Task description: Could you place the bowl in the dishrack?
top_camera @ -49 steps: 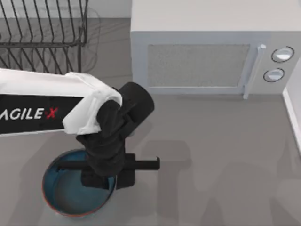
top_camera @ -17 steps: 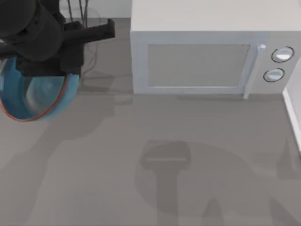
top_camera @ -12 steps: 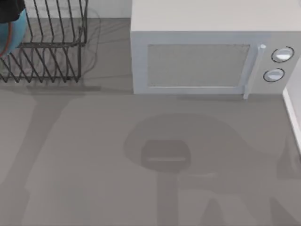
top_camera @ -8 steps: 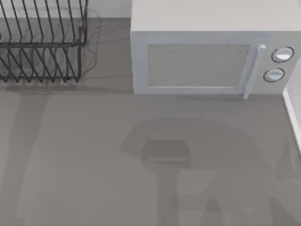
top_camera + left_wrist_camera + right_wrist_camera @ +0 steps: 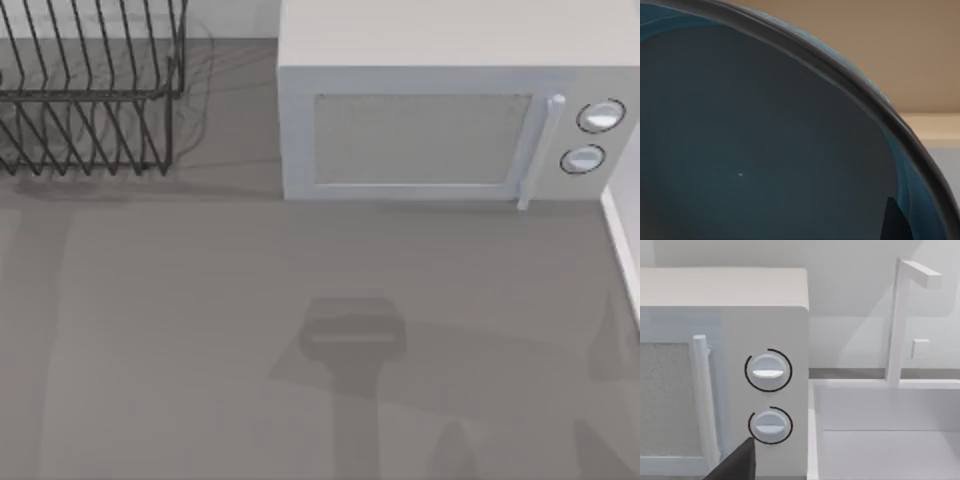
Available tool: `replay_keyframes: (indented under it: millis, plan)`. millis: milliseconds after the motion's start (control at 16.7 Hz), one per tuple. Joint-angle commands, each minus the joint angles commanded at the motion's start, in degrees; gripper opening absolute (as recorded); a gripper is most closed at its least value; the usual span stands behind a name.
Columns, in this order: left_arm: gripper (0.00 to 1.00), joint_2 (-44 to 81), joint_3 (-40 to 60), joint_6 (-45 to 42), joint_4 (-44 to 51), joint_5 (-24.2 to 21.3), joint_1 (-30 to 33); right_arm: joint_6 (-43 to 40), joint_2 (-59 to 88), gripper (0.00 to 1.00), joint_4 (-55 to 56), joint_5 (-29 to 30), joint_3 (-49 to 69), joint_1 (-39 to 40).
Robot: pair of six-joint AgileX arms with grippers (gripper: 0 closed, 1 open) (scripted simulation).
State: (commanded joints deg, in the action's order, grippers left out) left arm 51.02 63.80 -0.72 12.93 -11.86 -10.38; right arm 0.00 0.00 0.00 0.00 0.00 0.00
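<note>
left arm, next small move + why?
Probably bring the bowl back over the dishrack and lower it between the tines. The left wrist view has the bowl's inside close against the camera, while the top view's visible part of the rack holds no bowl.

Your left wrist camera sits right up against the bowl (image 5: 755, 150): you see its greyish-blue inside, with the dark rim curving from twelve o'clock down to four o'clock, and a plain tan wall (image 5: 890, 45) beyond it.
</note>
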Motion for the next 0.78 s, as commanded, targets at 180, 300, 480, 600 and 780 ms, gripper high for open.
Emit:
replay_keyframes:
  millis: [180,300,480,600,780]
  plan:
    - [0.00,0.27,0.24,-0.02,0.03,0.17,0.22,0.00,0.00,1.00,0.00,0.00,0.00,0.00]
    - [0.00,2.16,0.10,-0.02,-1.88,0.30,0.48,0.00,0.00,1.00,0.00,0.00,0.00,0.00]
    - [0.00,9.26,-0.49,-0.01,-9.21,0.89,1.22,0.00,0.00,1.00,0.00,0.00,0.00,0.00]
    - [0.00,15.96,-1.29,-0.06,-16.54,1.49,1.87,0.00,0.00,1.00,0.00,0.00,0.00,0.00]
    - [0.00,26.82,-3.35,-0.24,-30.08,2.60,3.08,0.00,0.00,1.00,0.00,0.00,0.00,0.00]
